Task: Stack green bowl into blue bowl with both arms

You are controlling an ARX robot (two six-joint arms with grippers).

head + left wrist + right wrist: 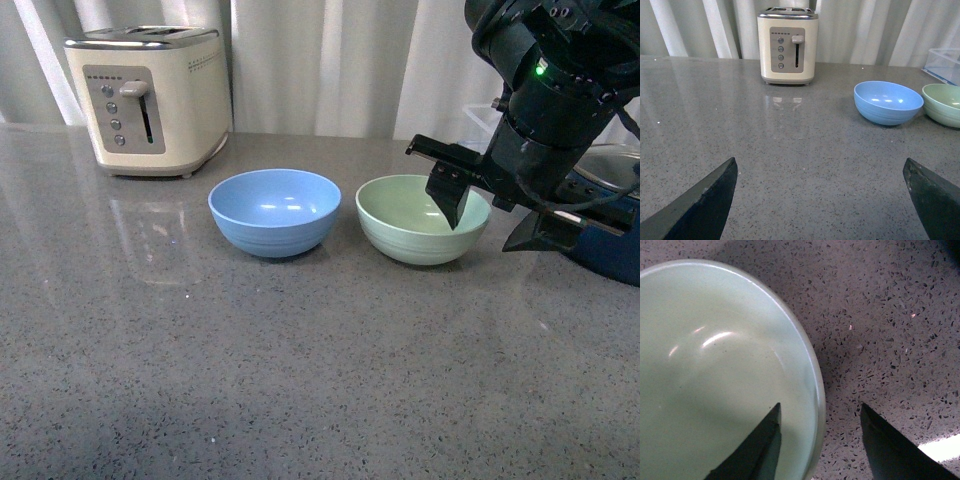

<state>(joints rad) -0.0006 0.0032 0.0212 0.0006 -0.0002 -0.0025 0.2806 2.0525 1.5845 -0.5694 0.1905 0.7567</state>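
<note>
The green bowl (410, 228) stands on the grey counter, right of the blue bowl (274, 211); the two are a little apart. My right gripper (488, 228) is open and straddles the green bowl's right rim, one finger inside the bowl and one outside. In the right wrist view the green bowl's rim (816, 390) runs between the two fingertips of the right gripper (820, 412). My left gripper (820, 167) is open and empty over bare counter, well short of the blue bowl (887, 102) and the green bowl (942, 104). The left arm does not show in the front view.
A cream toaster (150, 98) stands at the back left, also in the left wrist view (787, 45). A dark navy pot (615, 235) sits right behind the right arm. A clear box (945, 64) is at the far back. White curtains close off the back.
</note>
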